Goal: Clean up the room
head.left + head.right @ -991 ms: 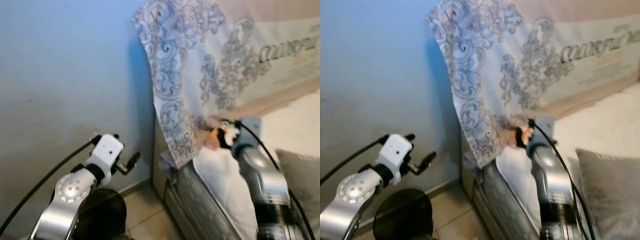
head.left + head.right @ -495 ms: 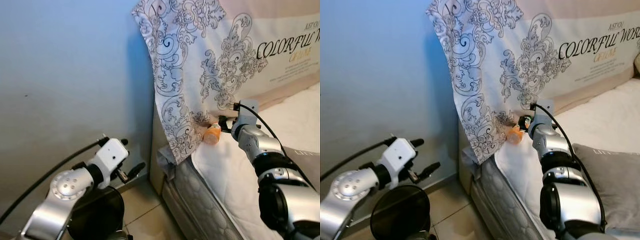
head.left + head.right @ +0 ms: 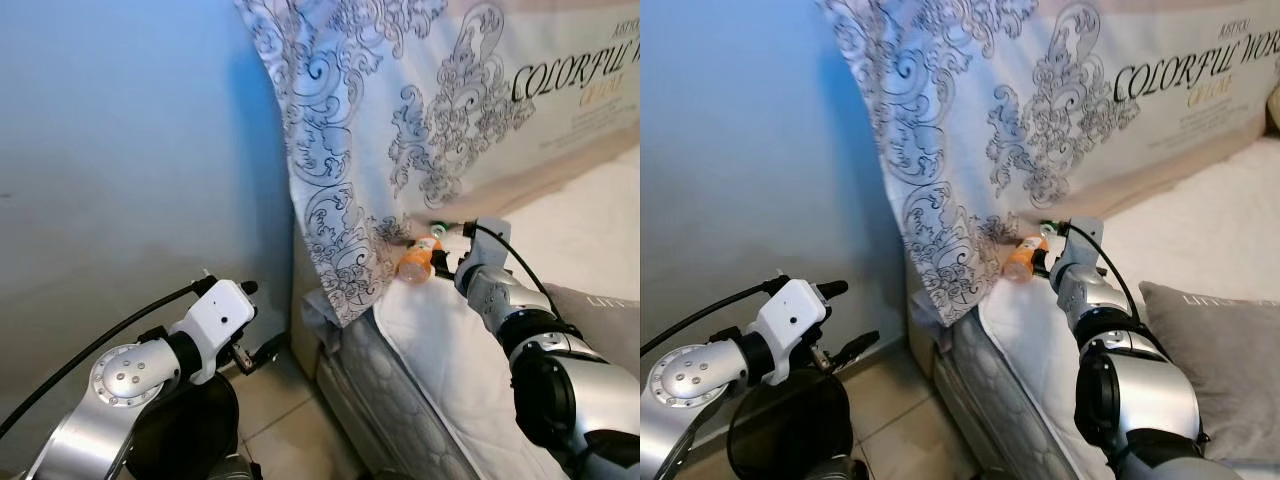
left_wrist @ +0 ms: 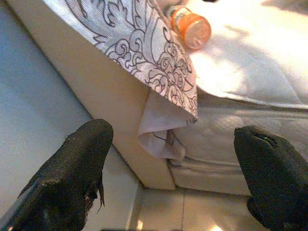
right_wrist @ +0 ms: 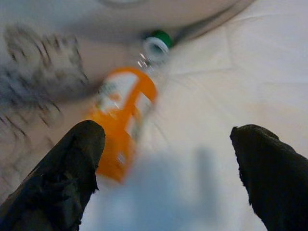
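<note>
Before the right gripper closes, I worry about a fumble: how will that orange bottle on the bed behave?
The orange bottle lies on its side, so a nudge would probably roll it. It looks like light plastic. The soft white sheet may slow any roll. The right gripper is open.

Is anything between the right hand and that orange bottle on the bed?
Nothing visible. The right hand is open and faces the orange bottle, which lies on the white sheet. The patterned cloth hangs just beside the bottle, not across the path.
</note>
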`<state>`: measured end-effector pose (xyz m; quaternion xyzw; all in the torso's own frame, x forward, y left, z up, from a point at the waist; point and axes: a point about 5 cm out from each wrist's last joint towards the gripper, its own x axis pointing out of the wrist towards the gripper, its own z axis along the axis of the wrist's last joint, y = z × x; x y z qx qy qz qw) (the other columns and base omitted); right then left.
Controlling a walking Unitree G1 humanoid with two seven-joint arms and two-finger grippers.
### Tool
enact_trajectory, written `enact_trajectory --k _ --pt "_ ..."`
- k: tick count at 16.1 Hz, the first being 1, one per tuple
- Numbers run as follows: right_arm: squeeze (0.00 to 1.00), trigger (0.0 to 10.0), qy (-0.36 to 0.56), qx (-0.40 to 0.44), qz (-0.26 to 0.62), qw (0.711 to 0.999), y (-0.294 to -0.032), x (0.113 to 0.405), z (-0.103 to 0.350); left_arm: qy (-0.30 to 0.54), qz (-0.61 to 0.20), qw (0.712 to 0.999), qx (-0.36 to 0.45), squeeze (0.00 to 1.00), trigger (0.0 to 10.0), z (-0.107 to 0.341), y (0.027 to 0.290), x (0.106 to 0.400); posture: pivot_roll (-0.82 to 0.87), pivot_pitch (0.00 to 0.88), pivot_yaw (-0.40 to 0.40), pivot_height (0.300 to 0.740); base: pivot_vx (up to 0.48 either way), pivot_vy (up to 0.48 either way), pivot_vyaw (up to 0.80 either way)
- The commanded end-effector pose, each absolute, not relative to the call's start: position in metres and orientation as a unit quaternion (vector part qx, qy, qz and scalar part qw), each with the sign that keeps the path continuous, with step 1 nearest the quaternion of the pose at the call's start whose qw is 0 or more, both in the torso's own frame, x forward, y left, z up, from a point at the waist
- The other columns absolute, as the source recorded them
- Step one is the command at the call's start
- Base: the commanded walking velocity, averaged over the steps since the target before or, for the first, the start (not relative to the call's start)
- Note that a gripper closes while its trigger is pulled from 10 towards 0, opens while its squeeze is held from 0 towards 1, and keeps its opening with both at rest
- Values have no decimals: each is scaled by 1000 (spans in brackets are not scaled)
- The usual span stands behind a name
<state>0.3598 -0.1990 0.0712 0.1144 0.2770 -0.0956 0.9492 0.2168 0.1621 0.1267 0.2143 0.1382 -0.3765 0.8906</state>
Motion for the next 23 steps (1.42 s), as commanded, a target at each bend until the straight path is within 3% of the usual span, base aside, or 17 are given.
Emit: enact_trajectory --k 1,4,10,23 --pt "0 10000 262 151 -91 949 -196 362 74 136 -381 888 218 0 10000 131 163 215 118 127 -76 740 0 0 0" --pt "0 10000 250 187 -59 948 -180 363 72 139 -380 886 228 0 10000 141 169 206 181 149 -89 740 0 0 0" --pt "0 10000 302 96 -59 947 -168 355 58 146 -389 880 230 0 10000 143 166 201 190 155 -94 740 0 0 0" --pt "0 10000 301 82 -153 938 -214 342 50 153 -393 876 234 0 10000 143 168 200 197 146 -90 740 0 0 0"
